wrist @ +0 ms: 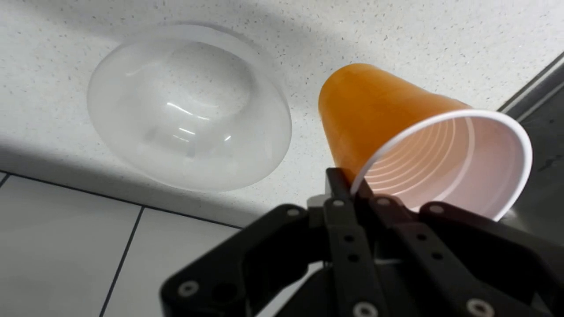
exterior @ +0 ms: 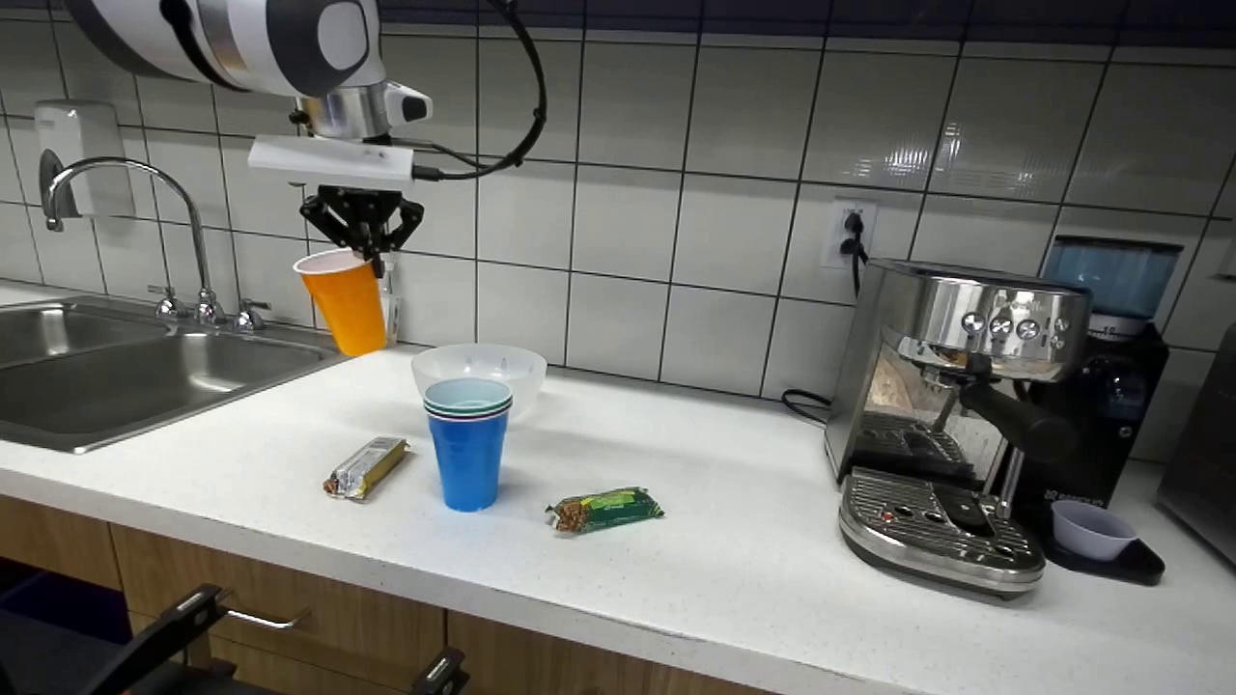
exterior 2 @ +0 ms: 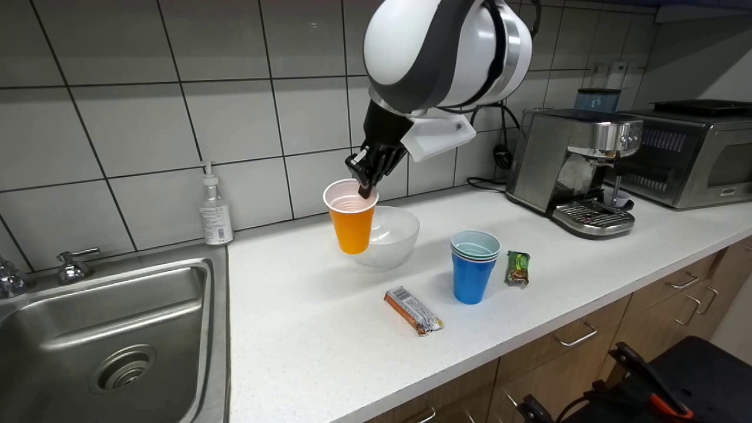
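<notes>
My gripper (wrist: 352, 182) is shut on the rim wall of an orange cup (wrist: 370, 114), one finger inside the white-lined mouth and one outside. In an exterior view the orange cup (exterior: 350, 311) hangs tilted above the counter, below the gripper (exterior: 375, 263). A frosted bowl (wrist: 189, 114) stands on the counter beside and below the cup, and shows behind it in an exterior view, where the bowl (exterior 2: 395, 241) is partly covered. The inside of the cup that shows holds nothing; its bottom is hidden from the wrist camera. The bowl looks empty.
Stacked blue cups (exterior: 468, 458) stand on the counter between a silver-wrapped bar (exterior: 367, 468) and a green-wrapped bar (exterior: 608, 509). A sink (exterior 2: 216, 329) with a faucet (exterior: 200, 241) borders one end, near a soap bottle (exterior 2: 215, 217). An espresso machine (exterior: 956, 328) and microwave (exterior 2: 699, 158) occupy the other.
</notes>
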You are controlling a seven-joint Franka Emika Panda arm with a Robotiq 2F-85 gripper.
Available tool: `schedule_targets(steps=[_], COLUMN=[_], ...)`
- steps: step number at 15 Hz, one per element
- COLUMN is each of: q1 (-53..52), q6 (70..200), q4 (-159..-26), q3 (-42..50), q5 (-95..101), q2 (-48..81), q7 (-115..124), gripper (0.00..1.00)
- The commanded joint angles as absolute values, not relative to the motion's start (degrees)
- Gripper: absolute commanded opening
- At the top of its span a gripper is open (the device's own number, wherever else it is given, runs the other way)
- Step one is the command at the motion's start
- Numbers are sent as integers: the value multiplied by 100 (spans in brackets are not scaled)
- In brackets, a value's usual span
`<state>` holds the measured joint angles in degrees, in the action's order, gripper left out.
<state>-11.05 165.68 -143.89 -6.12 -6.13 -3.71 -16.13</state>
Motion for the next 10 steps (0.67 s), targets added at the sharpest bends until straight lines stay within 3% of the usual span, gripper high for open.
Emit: schedule_targets(steps=[1, 10], q1=[-1107, -1003], q6=[16058, 15529], q4=[-14561, -14567], q3=[-393, 192], q5=[-1043, -980], q2=[-955, -1392], q7=[-2326, -2364], gripper=[1, 1])
